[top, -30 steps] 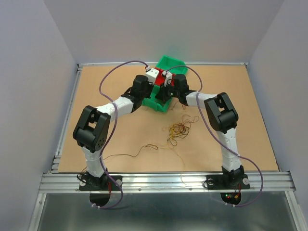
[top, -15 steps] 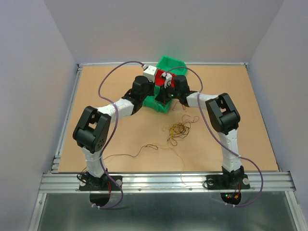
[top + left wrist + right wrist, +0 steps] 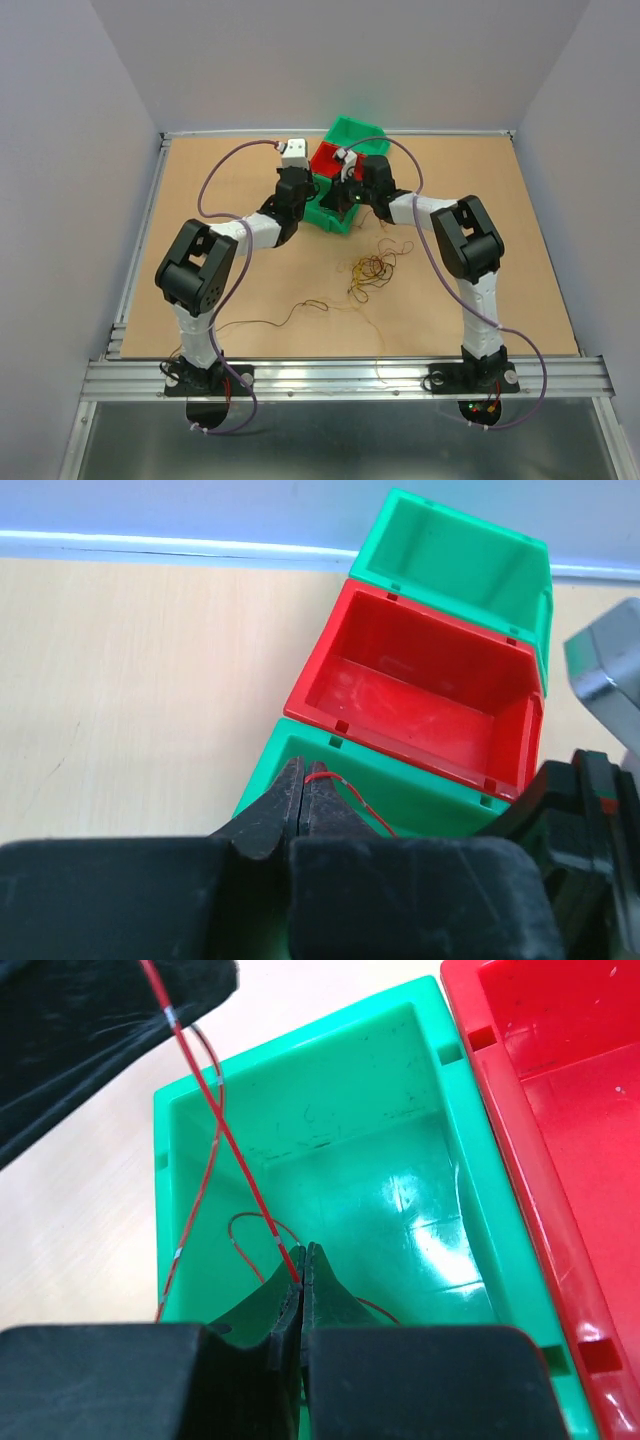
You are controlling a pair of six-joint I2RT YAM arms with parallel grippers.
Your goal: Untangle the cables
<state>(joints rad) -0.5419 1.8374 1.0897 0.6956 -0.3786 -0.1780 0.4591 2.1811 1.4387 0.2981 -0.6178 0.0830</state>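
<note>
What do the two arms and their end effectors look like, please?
The left arm and right arm have white links and bulky black joint housings, with a thick purple cable looping along each. The left end effector and right end effector each have two matte black tapered fingers.

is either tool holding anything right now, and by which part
Both. The left tool and right tool are each shut on one thin red wire stretched between them, pinched at their tips; whether near its ends cannot be told.

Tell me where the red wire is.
Right wrist view: the red wire stretches between the shut right tool and left tool, above the near green bin.
</note>
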